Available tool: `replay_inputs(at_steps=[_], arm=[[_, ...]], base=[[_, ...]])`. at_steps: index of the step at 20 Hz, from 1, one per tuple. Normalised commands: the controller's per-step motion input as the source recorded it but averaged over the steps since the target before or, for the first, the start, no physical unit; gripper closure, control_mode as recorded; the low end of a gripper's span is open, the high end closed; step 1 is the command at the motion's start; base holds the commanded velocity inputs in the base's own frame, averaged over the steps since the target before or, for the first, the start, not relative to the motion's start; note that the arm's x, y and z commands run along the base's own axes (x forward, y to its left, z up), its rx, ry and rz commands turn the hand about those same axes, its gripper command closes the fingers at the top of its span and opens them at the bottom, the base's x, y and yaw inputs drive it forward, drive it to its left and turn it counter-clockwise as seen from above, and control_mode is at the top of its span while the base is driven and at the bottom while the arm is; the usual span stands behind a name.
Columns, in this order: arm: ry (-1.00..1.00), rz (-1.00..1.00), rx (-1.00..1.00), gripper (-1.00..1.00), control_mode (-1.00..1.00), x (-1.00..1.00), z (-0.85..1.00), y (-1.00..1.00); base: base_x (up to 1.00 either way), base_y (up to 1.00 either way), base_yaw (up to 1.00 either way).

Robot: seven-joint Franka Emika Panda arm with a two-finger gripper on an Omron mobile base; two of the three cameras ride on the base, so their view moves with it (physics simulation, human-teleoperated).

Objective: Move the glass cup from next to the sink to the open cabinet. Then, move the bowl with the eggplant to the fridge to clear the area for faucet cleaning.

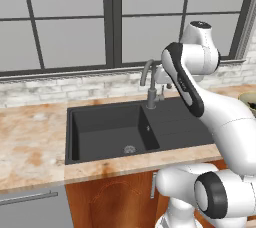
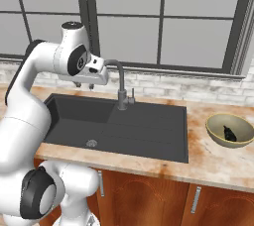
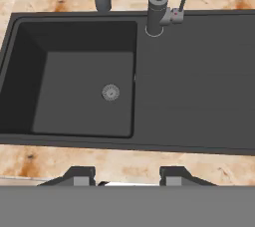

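Note:
The black sink (image 2: 149,126) lies in the counter, with its deep basin (image 3: 84,86) on the left and a flat draining side (image 3: 199,71) on the right. The grey gooseneck faucet (image 2: 121,87) stands at its back edge. My gripper (image 2: 85,86) hangs open and empty high in front of the sink's front edge; in the hand view its fingertips (image 3: 79,175) stand wide apart. The olive-tan bowl (image 2: 218,133) sits on the counter right of the sink, the dark eggplant (image 2: 228,132) inside it. The glass cup and the open cabinet are out of view.
A marbled tan counter (image 1: 30,142) runs to both sides of the sink. Behind it a pale brick backsplash (image 2: 198,88) rises to large dark-framed windows (image 1: 70,22). Reddish-brown low cabinets (image 2: 149,195) with short handles sit below.

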Motion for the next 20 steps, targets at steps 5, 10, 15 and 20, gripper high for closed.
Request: replay_inputs(at_steps=[5, 10, 15, 20], arm=[[0.0, 0.0, 0.0, -1.0, -1.0, 0.0, -0.01, 0.0], [0.0, 0.0, 0.0, -1.0, -1.0, 0.0, 0.0, 0.0], [0.0, 0.0, 0.0, -1.0, -1.0, 0.0, 0.0, 0.0], [0.0, -0.02, 0.0, -1.0, -1.0, -0.15, 0.0, -0.05]], base=[[0.0, 0.0, 0.0], [0.0, 0.0, 0.0], [0.0, 0.0, 0.0], [0.0, 0.0, 0.0]])
